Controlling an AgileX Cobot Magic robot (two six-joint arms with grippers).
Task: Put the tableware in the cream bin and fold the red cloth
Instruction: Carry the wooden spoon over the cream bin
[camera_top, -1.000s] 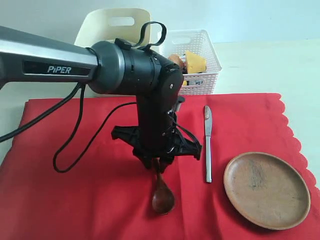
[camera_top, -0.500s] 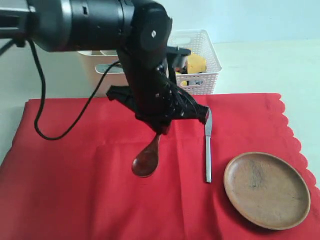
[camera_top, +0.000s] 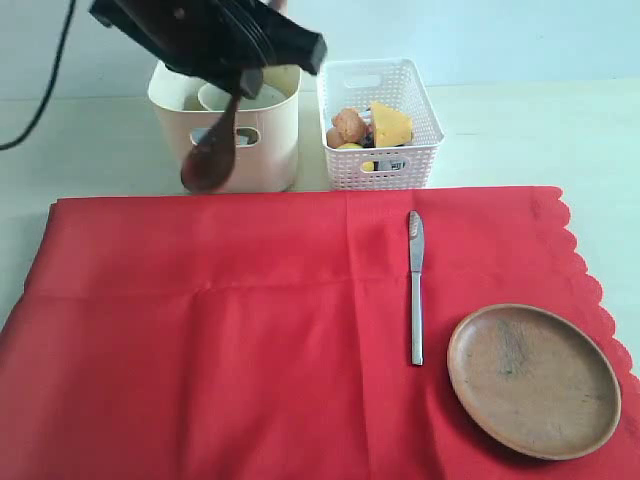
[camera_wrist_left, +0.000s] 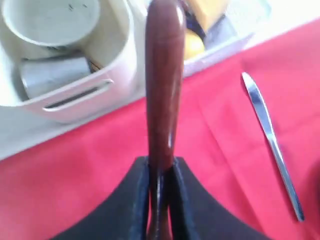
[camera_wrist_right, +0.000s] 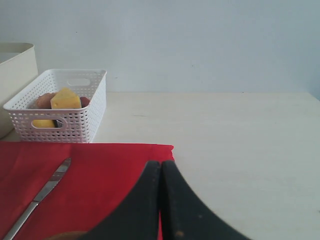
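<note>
My left tool (camera_top: 238, 82): gripped the dark wooden spoon (camera_top: 208, 160), held near the cream bin (camera_top: 268, 140).
My right tool (camera_wrist_right: 160, 190): closed, empty.
Around: silver knife (camera_top: 415, 290) and brown plate (camera_top: 533, 380) lay on the red cloth (camera_top: 200, 350).
Hard to see: the spoon's bowl was blurred.

**Non-task items at the far side of the table**

You see a white lattice basket (camera_top: 400, 172) standing on the pale table (camera_top: 520, 130), with a plain light wall (camera_top: 500, 35) behind it. Inside, a yellow cheese wedge (camera_top: 390, 125) sits just beside a brown egg (camera_top: 348, 125). A lemon (camera_top: 347, 147) lies in front of the egg, against the basket's near wall.
</note>
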